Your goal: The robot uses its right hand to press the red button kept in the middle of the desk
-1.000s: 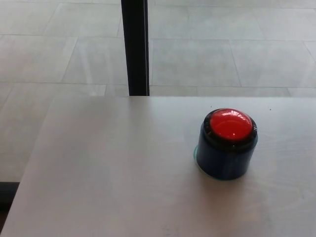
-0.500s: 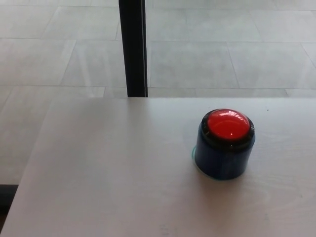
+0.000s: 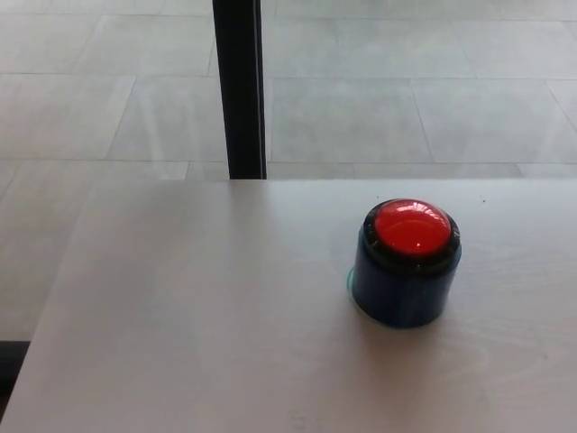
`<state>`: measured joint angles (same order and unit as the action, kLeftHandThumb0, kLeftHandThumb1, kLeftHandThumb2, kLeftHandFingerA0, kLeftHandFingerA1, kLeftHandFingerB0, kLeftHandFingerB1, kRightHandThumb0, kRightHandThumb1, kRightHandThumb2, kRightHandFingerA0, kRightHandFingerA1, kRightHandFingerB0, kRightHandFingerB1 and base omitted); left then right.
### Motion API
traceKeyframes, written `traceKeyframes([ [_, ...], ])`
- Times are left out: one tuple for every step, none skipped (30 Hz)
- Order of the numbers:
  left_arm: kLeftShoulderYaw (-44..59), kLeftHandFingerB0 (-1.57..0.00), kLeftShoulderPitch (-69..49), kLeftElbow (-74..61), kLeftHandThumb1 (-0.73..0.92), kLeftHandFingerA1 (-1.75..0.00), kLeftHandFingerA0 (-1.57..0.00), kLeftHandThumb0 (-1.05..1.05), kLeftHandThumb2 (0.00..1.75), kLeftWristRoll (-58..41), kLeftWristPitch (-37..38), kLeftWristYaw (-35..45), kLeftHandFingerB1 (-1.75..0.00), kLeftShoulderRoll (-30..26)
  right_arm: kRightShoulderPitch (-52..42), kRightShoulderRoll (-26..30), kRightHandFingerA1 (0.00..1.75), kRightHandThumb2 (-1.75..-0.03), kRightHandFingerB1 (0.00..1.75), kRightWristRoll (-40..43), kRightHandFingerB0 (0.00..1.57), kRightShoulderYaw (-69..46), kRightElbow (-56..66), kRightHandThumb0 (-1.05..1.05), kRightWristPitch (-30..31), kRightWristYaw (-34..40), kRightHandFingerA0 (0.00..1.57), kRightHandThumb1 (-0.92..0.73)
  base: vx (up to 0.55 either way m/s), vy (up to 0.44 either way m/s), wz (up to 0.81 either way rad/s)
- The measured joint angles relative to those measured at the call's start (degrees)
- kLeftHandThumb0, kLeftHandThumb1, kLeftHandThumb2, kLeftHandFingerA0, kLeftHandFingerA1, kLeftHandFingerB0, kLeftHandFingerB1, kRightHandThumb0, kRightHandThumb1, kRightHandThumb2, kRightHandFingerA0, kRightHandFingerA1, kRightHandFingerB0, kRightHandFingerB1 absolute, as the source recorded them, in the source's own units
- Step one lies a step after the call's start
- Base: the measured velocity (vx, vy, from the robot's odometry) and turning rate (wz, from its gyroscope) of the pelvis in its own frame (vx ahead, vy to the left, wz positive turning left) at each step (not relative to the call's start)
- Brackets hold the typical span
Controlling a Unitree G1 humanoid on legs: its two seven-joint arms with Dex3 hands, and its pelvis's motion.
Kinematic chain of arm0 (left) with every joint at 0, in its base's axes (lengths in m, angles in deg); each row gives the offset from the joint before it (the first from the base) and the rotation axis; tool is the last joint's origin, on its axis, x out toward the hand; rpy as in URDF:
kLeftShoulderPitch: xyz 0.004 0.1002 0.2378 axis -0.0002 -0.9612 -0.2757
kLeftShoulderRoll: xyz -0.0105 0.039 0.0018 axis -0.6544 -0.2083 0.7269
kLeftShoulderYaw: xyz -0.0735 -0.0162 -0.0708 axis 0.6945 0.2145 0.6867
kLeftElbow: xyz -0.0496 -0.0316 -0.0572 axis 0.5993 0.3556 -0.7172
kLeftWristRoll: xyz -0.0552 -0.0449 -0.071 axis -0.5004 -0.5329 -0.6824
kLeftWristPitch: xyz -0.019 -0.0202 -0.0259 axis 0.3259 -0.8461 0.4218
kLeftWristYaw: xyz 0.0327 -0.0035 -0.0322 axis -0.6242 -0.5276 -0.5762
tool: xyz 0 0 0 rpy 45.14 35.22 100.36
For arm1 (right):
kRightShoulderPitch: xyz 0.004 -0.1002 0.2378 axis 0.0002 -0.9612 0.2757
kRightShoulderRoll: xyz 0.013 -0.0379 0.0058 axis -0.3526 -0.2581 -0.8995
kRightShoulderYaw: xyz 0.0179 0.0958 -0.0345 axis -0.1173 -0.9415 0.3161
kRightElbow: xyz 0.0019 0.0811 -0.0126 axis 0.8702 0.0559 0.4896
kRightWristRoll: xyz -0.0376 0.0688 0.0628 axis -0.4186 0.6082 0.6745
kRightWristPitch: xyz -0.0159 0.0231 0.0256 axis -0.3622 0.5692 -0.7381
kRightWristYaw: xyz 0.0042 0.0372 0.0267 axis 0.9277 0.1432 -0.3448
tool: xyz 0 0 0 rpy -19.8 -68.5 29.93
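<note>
Neither of my hands shows anywhere in the frame, so I cannot tell whether their fingers are apart or together. My right hand, which the press belongs to, would come in from the right edge, and that edge holds only bare desk.

The button [image 3: 412, 228] sits right of centre, a red dome on a dark round housing, upright on the pale desk [image 3: 198, 316], with nothing on or over it. Its dome stands proud of the black rim; whether it has been pushed I cannot read from this.

Compared with a second ago, the whole picture has slid a little: the button and the black post [image 3: 241, 90] at upper centre both sit slightly further left. That is my head shifting, not the things moving.

So the scene fits either my hand yet to reach in or my hand already pulled back after a press, and the pictures do not settle which. Beyond the desk, grey floor tiles [image 3: 406, 99] fill the upper frame.
</note>
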<state>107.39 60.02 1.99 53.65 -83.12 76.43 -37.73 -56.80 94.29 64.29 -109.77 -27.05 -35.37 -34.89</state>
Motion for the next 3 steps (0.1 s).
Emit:
traceKeyframes([
  [0.00, -0.31, 0.05, 0.00, 0.92, -0.95, -0.48, -0.79, 1.30, 0.00, 0.00, 0.00, -0.79, 0.00, 0.00, -0.76, 1.48, -1.04, 1.04, 0.60, 0.79, -1.07, 0.00, -0.68, -0.07, 0.39, 1.33, -0.48, 0.00, 0.000, 0.00],
  [-0.01, -0.31, 0.08, 0.00, 0.92, -0.95, -0.48, -0.79, 1.30, 0.00, 0.00, 0.00, -0.79, 0.00, 0.00, -1.85, 1.48, -1.04, 1.04, 1.48, 0.79, -2.50, 0.00, -0.68, -0.16, 0.95, 1.33, -0.48, 0.00, 0.000, 0.00],
  [-0.01, -0.31, 0.08, 0.00, 0.92, -0.95, -0.48, -0.79, 1.30, 0.00, 0.00, 0.00, -0.79, 0.00, 0.00, -2.11, 1.48, -1.04, 1.04, 1.69, 0.79, -2.87, 0.00, -0.68, -0.20, 1.10, 1.33, -0.48, 0.00, 0.000, 0.00],
])
